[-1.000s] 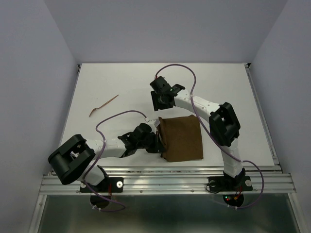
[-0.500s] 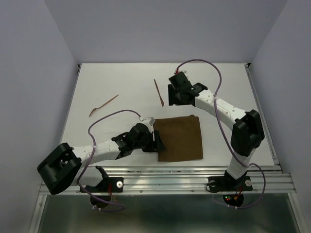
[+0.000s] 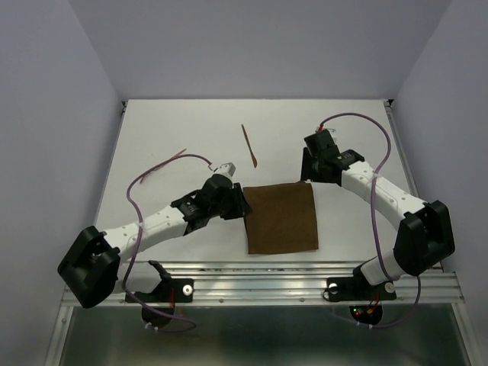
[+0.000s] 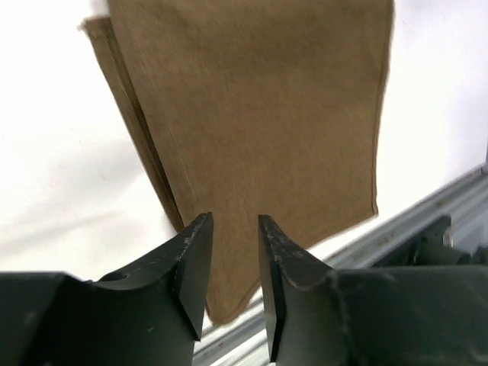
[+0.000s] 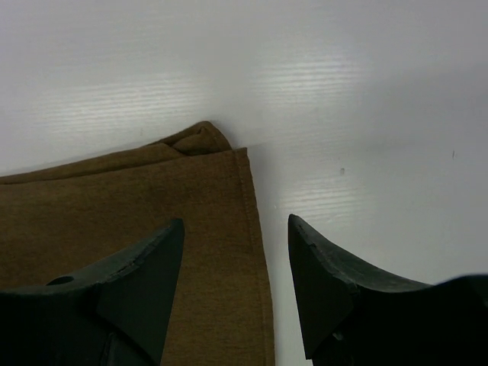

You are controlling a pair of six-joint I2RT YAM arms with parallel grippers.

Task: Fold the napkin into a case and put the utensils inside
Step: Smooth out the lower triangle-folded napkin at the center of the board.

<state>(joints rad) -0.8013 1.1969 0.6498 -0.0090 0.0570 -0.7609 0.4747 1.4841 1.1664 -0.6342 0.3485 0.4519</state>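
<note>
Fingers empty on both arms, left fingers (image 4: 191, 267) narrowly parted at the left edge of the folded napkin (image 3: 282, 217), right fingers (image 5: 145, 282) wider above its far right corner: expect limp, light, layered cloth flat on the worktop (image 3: 191, 122), so pinch a stacked corner.

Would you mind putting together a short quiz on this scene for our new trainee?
1. How many utensils lie on the table, outside the napkin?
2. The right gripper hovers over which part of the napkin? A: its far right corner. B: its near left corner. C: its centre.
3. True or false: the left gripper has its jaws shut tight.

Key: 1. Two. 2. A. 3. False: the jaws stand apart with nothing between them.
</note>
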